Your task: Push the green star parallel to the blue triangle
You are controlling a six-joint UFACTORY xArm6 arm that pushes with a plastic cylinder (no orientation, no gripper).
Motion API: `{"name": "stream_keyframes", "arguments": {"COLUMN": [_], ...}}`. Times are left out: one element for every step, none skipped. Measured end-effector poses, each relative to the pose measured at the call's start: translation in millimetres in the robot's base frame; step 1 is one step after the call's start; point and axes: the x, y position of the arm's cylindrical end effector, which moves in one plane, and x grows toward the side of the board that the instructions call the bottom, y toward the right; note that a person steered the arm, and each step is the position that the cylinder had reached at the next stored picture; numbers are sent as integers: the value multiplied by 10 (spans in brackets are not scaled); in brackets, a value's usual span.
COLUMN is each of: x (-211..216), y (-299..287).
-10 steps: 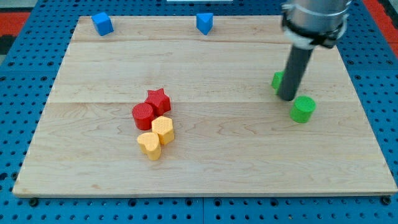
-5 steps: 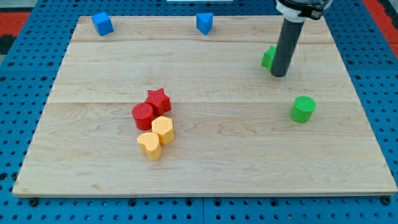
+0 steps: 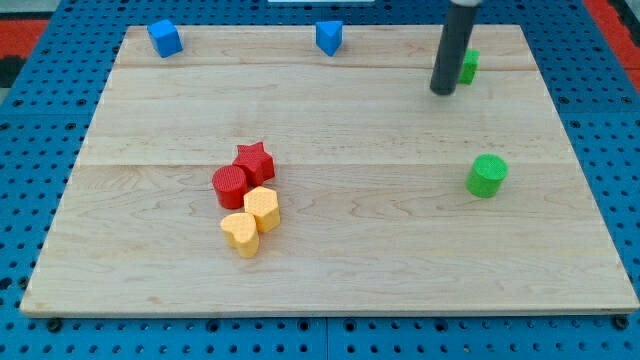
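1. One green block point(image 3: 468, 66), partly hidden behind rod point(image 3: 452, 45), near board's top right; shape can't be made out from visible part, presumably the star. Sits just at view's right of rod, touching or nearly so; can't tell which.
2. Tip point(image 3: 442, 92) down on wood at lower left of that green block, close beside it. No jaws on this tool, just a plain dark rod, carrying nothing.
3. Blue triangle point(image 3: 329, 37) along top edge, well to view's left of green block, slightly higher in view. Bare wood between them.
4. Blue cube point(image 3: 165, 38) further left on same top edge, near board's top left corner, well apart from triangle.
5. Green cylinder point(image 3: 487, 175) on right side of board, below tip and green block, well apart from both, standing upright.
6. Cluster of four left of centre: red star point(image 3: 255, 160) at top, red cylinder point(image 3: 230, 186) touching it at lower left, yellow block point(image 3: 262, 208) just below, looks hexagonal but not sure, and yellow heart point(image 3: 240, 233) lowest, touching yellow block above.
7. Cluster far from tip, across board's middle.
8. Wooden board point(image 3: 330, 280) lies on blue pegboard table point(image 3: 20, 180), visible round all edges; red patches at top corners of view.
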Motion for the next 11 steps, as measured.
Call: {"name": "stream_keyframes", "arguments": {"x": [-373,-755,-370,-504,-774,-858,-499,-480,-837,-1022,-1022], "y": [418,45,5,362,-100,-74,-228,622,556,506,257]}}
